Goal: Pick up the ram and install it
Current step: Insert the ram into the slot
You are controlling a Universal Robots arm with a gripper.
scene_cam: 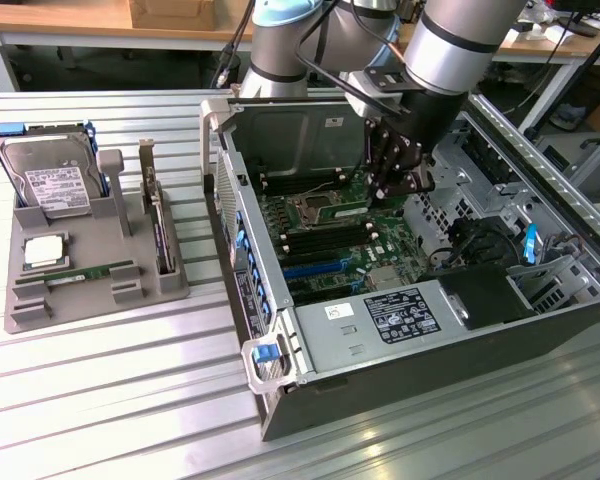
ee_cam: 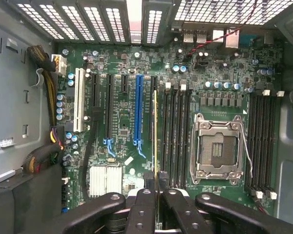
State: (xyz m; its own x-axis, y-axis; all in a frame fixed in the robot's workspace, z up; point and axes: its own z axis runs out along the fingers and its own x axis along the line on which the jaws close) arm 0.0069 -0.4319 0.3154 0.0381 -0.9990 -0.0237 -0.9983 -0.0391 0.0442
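Note:
My gripper (ee_cam: 155,181) is shut on the ram (ee_cam: 155,136), which the wrist view shows edge-on as a thin green-yellow line running out from between the fingers. It hangs over the motherboard (ee_cam: 122,122), along the outer edge of the bank of black memory slots (ee_cam: 176,136) beside the empty processor socket (ee_cam: 219,148). Whether it touches a slot I cannot tell. In the exterior view the gripper (scene_cam: 392,185) reaches down inside the open computer case (scene_cam: 400,360). A second, like ram stick (scene_cam: 85,271) stands on edge in the grey tray (scene_cam: 40,310).
The grey tray at the exterior view's left also carries a hard drive (scene_cam: 50,175), a square silver processor chip (scene_cam: 42,250) and an upright expansion card (scene_cam: 158,215). A second slot bank (ee_cam: 261,141) lies past the socket. Cable bundles (ee_cam: 49,151) and case walls crowd the board.

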